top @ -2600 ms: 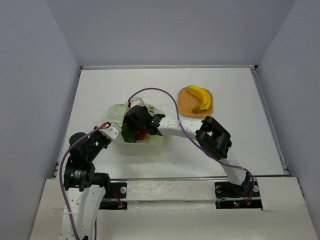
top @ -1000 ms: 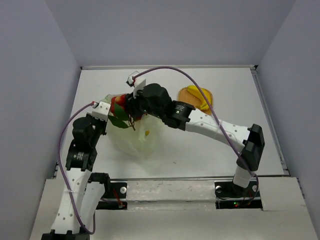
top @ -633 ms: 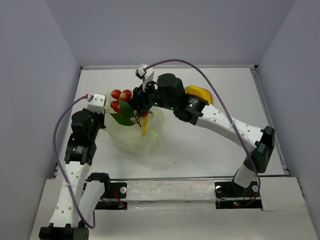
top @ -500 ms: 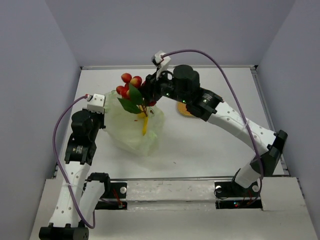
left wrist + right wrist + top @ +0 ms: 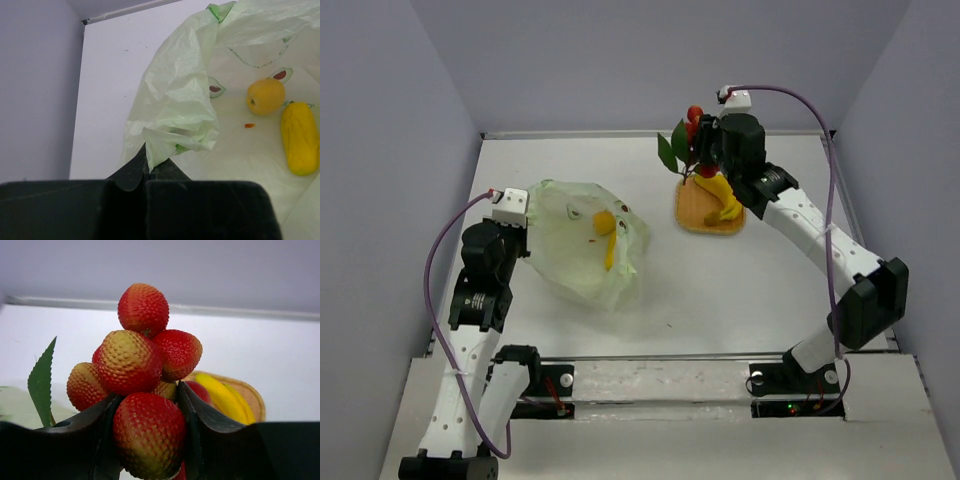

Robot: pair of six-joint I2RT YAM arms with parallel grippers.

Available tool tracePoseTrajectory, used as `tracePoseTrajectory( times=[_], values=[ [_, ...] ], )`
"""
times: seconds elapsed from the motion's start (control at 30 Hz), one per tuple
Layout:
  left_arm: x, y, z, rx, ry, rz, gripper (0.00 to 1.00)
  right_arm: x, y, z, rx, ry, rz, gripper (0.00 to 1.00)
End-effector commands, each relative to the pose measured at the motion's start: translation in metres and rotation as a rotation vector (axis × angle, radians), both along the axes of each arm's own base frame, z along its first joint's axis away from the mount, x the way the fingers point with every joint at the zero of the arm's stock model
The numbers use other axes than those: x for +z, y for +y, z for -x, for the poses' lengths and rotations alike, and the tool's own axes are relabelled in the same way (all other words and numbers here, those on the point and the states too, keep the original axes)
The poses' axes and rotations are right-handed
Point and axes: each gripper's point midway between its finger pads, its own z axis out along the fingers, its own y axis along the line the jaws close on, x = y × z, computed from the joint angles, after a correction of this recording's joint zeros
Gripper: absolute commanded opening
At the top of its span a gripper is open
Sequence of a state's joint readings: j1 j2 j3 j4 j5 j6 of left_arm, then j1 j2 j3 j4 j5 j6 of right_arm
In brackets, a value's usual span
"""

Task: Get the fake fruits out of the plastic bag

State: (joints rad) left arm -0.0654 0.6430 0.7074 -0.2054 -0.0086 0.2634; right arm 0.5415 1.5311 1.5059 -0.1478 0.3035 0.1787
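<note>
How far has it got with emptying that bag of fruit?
About halfway, it seems. Done: bananas lie on the orange mat. In hand: the right gripper holds the red fruit cluster up near that mat, while the left gripper pinches the plastic bag by its edge. Left: a round yellow-orange fruit and a long yellow piece lie inside the bag.

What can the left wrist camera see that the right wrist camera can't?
Only the left wrist: the left pincer pinching the bag by its edge, with a round fruit and an oval fruit, both yellow, inside. Only the right wrist: the right pincer holding red berries with a leaf, and bananas on a mat behind. Both: the white table. A pale green patch in the right wrist view may be the bag.
</note>
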Motion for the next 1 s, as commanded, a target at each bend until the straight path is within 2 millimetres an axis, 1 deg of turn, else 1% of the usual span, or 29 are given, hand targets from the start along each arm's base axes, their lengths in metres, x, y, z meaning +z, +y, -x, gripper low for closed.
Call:
tracePoseTrajectory(
  times=[0.0, 0.03, 0.07, 0.1, 0.13, 0.17, 0.23, 0.27, 0.37, 0.4, 0.5, 0.53, 0.57, 0.6, 0.67, 0.7, 0.8, 0.87, 0.9, 0.93, 0.97],
  values=[
    [0.027, 0.000, -0.002, 0.003, -0.090, 0.010, 0.00, -0.049, -0.022, -0.030, -0.107, 0.074, 0.035, 0.01],
    [0.027, 0.000, -0.002, 0.002, -0.092, 0.013, 0.00, -0.060, -0.021, -0.032, -0.108, 0.091, 0.040, 0.01],
    [0.026, 0.000, -0.001, 0.004, -0.089, 0.015, 0.00, -0.082, -0.026, -0.039, -0.125, 0.126, 0.053, 0.01],
    [0.027, 0.000, -0.001, 0.005, -0.090, 0.014, 0.00, -0.092, -0.030, -0.044, -0.145, 0.141, 0.050, 0.01],
    [0.026, 0.000, 0.000, 0.005, -0.087, 0.013, 0.00, -0.100, -0.030, -0.046, -0.149, 0.154, 0.056, 0.01],
    [0.025, 0.001, 0.001, 0.005, -0.087, 0.007, 0.00, -0.116, -0.029, -0.048, -0.152, 0.181, 0.074, 0.01],
    [0.026, 0.001, 0.001, 0.005, -0.090, 0.001, 0.00, -0.130, -0.029, -0.050, -0.154, 0.201, 0.089, 0.01],
    [0.025, 0.002, 0.001, 0.006, -0.090, -0.002, 0.00, -0.143, -0.028, -0.052, -0.156, 0.223, 0.103, 0.01],
    [0.026, 0.002, 0.001, 0.006, -0.095, -0.004, 0.00, -0.162, -0.033, -0.051, -0.180, 0.255, 0.123, 0.01],
    [0.026, 0.001, 0.000, 0.003, -0.095, -0.003, 0.00, -0.173, -0.036, -0.049, -0.193, 0.274, 0.135, 0.01],
    [0.027, 0.001, 0.000, 0.002, -0.101, 0.001, 0.00, -0.187, -0.039, -0.049, -0.205, 0.295, 0.160, 0.01],
    [0.027, 0.000, 0.000, -0.004, -0.099, 0.004, 0.00, -0.195, -0.038, -0.049, -0.205, 0.309, 0.169, 0.01],
    [0.026, 0.000, -0.001, -0.004, -0.098, 0.004, 0.00, -0.198, -0.038, -0.050, -0.205, 0.313, 0.172, 0.02],
    [0.026, 0.000, -0.001, -0.004, -0.098, 0.004, 0.00, -0.205, -0.038, -0.049, -0.201, 0.328, 0.182, 0.18],
    [0.026, 0.000, -0.001, -0.004, -0.098, 0.002, 0.00, -0.206, -0.036, -0.051, -0.195, 0.337, 0.186, 0.36],
    [0.027, 0.000, -0.001, -0.002, -0.099, 0.002, 0.00, -0.208, -0.035, -0.050, -0.189, 0.349, 0.188, 0.50],
    [0.027, 0.000, 0.000, -0.004, -0.102, 0.001, 0.00, -0.210, -0.037, -0.050, -0.198, 0.355, 0.198, 0.65],
    [0.027, 0.000, 0.000, -0.004, -0.101, 0.004, 0.00, -0.207, -0.038, -0.050, -0.203, 0.349, 0.200, 0.69],
    [0.027, 0.000, 0.000, -0.004, -0.101, 0.004, 0.00, -0.202, -0.039, -0.050, -0.204, 0.339, 0.199, 0.71],
    [0.027, 0.000, 0.001, -0.003, -0.101, 0.005, 0.00, -0.199, -0.040, -0.050, -0.206, 0.336, 0.206, 0.78],
    [0.027, 0.000, 0.001, -0.003, -0.102, 0.006, 0.00, -0.195, -0.041, -0.050, -0.210, 0.329, 0.204, 0.80]
  ],
)
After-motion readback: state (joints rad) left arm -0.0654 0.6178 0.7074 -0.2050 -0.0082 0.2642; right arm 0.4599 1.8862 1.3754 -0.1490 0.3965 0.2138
